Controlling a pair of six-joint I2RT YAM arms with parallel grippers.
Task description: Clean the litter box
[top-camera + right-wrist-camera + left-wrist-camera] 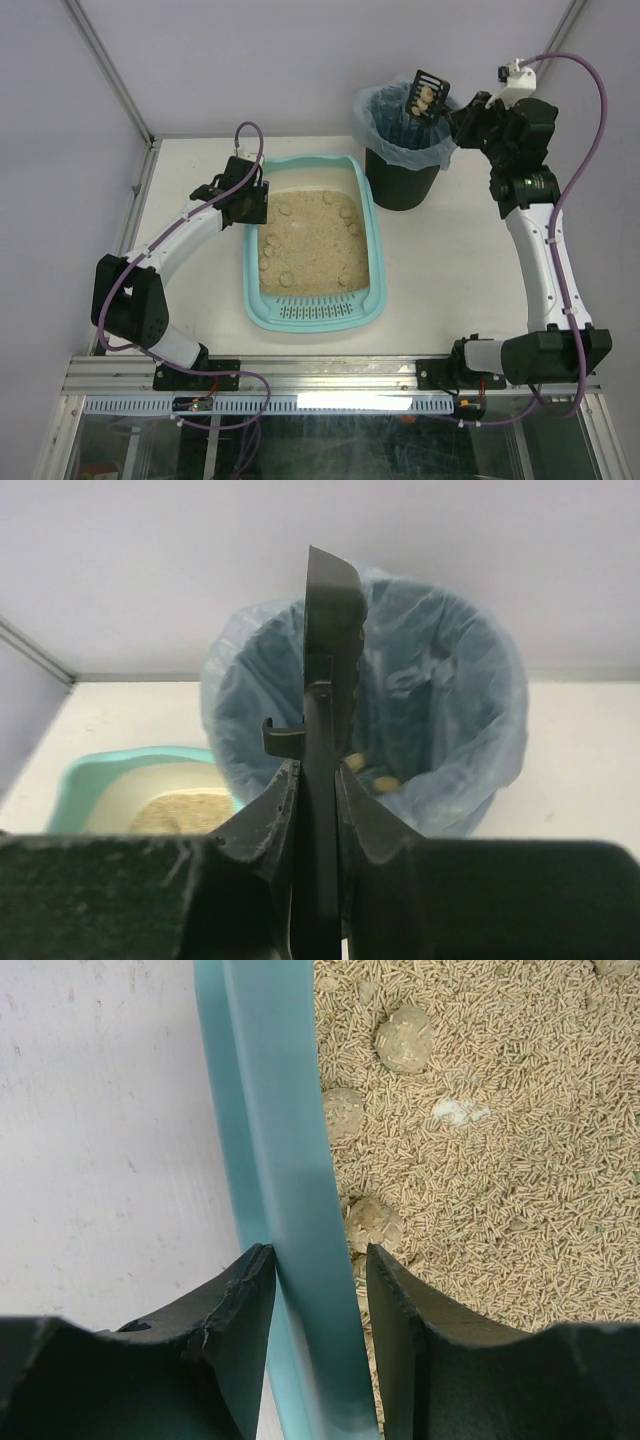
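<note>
The light teal litter box [377, 262] lies mid-table, holding beige litter with several round clumps [404, 1038]. My left gripper [247, 205] straddles its left rim [280, 1110], one finger outside the wall and one inside, part open. My right gripper [450, 118] is raised at the back right, shut on the handle of the black slotted scoop [425, 95]. The scoop [335, 610] stands tilted over the black bin [400, 175] with pale clumps on it. Inside the bin's bluish bag [450, 680] lie a couple of clumps [385, 781].
The bin stands just off the litter box's far right corner. White walls with a metal frame close in the back and left. The arm bases and a rail run along the near edge [320, 375].
</note>
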